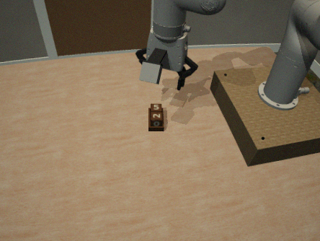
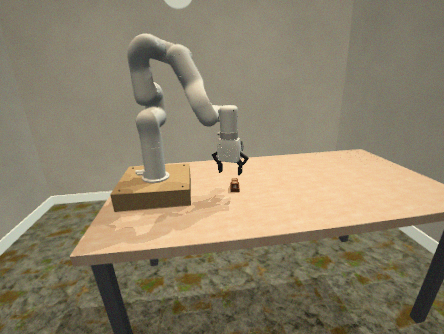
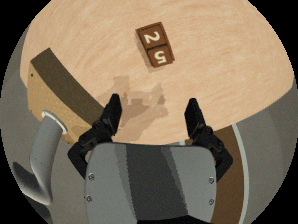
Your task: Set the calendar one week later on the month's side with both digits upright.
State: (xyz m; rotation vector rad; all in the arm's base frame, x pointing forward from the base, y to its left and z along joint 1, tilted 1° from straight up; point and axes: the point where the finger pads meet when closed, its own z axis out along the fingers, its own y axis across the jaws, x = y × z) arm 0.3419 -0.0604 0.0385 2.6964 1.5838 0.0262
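Note:
The small brown calendar tray [image 1: 156, 117] lies flat on the table with two brown cubes standing side by side in it. Their top faces read 5 [image 1: 156, 107] and 2 [image 1: 156, 115]. A dark face with a faint 0 shows at the near end. The wrist view shows the same tray [image 3: 156, 46] with 2 and 5 on top, ahead of the fingers. My gripper [image 1: 166, 72] hovers above the table a little behind the tray, open and empty. It also shows in the exterior view [image 2: 229, 166] above the tray [image 2: 234, 185].
The arm's wooden base block [image 1: 267, 112] stands to the right of the tray. The table's far edge [image 1: 90, 54] runs behind the gripper.

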